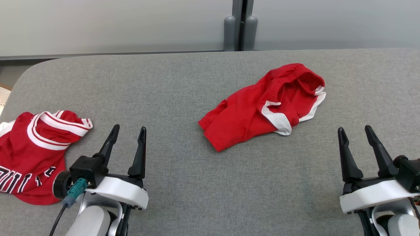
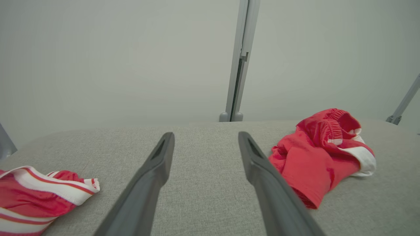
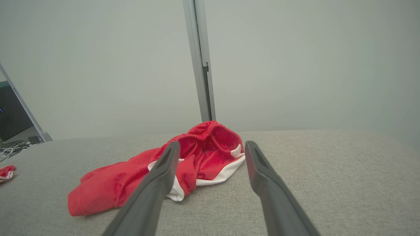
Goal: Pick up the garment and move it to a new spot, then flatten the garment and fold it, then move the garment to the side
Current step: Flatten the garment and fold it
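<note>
The garment (image 1: 259, 108) is a crumpled pair of red shorts with white trim and an elastic waistband, lying right of the middle of the grey table (image 1: 183, 85). In the left wrist view the garment (image 2: 318, 157) lies to the right of the fingers; in the right wrist view the garment (image 3: 170, 170) lies ahead and left, partly behind the left finger. My left gripper (image 1: 128, 131) stands open near the front left, well apart from the shorts. My right gripper (image 1: 355, 130) stands open at the front right, nothing between its fingers.
A red jersey (image 1: 32, 154) with white stripes and lettering lies at the table's left edge, beside my left gripper. A grey post (image 1: 241, 26) and pale wall panels stand behind the table's far edge.
</note>
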Available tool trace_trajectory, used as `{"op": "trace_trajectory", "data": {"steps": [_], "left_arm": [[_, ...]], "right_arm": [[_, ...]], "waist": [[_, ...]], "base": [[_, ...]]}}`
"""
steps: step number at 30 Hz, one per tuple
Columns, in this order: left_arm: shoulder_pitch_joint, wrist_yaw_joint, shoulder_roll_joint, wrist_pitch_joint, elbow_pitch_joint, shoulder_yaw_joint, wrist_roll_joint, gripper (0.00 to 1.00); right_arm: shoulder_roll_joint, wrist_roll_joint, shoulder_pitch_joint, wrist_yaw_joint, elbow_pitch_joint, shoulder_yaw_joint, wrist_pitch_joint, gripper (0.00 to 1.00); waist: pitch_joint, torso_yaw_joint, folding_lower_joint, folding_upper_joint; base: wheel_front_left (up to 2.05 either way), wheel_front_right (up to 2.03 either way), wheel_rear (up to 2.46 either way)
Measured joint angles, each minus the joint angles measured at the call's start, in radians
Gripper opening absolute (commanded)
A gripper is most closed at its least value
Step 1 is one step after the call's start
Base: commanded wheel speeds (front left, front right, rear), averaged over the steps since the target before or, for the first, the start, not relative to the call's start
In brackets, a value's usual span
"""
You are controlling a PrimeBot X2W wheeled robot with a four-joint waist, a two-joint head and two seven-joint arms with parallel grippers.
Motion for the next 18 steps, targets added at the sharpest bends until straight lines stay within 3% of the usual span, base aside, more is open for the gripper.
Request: {"op": "trace_trajectory", "data": {"steps": [14, 18], "left_arm": [[0.013, 0.008, 0.012, 0.021, -0.024, -0.016, -0.002, 1.00], [0.001, -0.025, 0.007, 0.051, -0.022, -0.064, 0.001, 1.00]], "right_arm": [[0.013, -0.004, 0.015, 0.000, -0.025, -0.007, 0.017, 1.00], [0.014, -0.004, 0.014, 0.000, -0.031, -0.010, 0.017, 1.00]], "waist": [[-0.005, 0.000, 0.0000, 0.0000], [0.005, 0.002, 0.0000, 0.0000]], "base": [[0.00, 0.00, 0.00], [0.00, 0.00, 0.00]]}}
